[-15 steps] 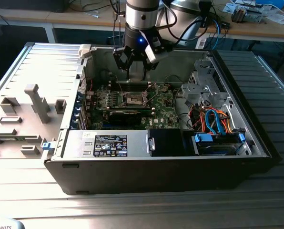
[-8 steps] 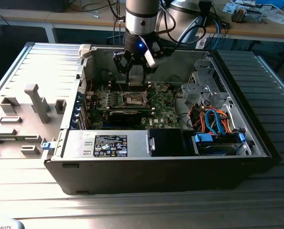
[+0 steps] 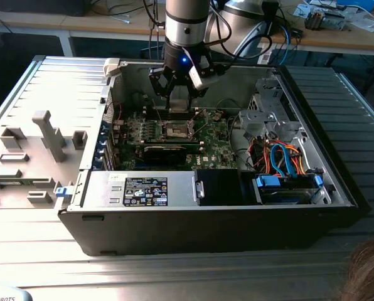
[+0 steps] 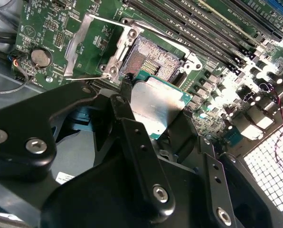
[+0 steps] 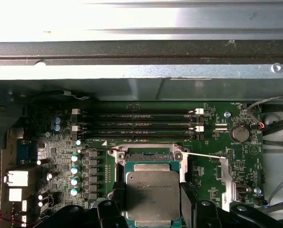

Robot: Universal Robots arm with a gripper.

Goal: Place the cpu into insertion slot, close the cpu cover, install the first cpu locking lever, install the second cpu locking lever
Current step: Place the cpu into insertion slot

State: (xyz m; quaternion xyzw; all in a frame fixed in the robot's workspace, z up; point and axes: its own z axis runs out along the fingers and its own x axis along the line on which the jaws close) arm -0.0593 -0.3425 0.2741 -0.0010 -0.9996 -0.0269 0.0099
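Ribbed grey metal makes up the tabletop (image 3: pixel 193 276), with cluttered benches and trailing cables behind it. An open computer case (image 3: pixel 174 232) lies on its side there, board facing up, which lets the arm come straight down into it. Someone's hair (image 3: pixel 370 269) shows at the near corner in the exterior view. Inside the case the end effector (image 3: pixel 177 94) hangs over the green motherboard (image 3: pixel 215 153). Its black fingers (image 4: pixel 134 140) pinch the cpu (image 4: pixel 156 107) by two opposite edges so the chip is held level, metal top up. It hovers just above the insertion slot (image 4: pixel 153 59), not seated as far as I can judge, since the brownish contacts show past one edge. The cpu cover (image 4: pixel 87 45) is swung open to one side, leaving the socket free to receive the chip
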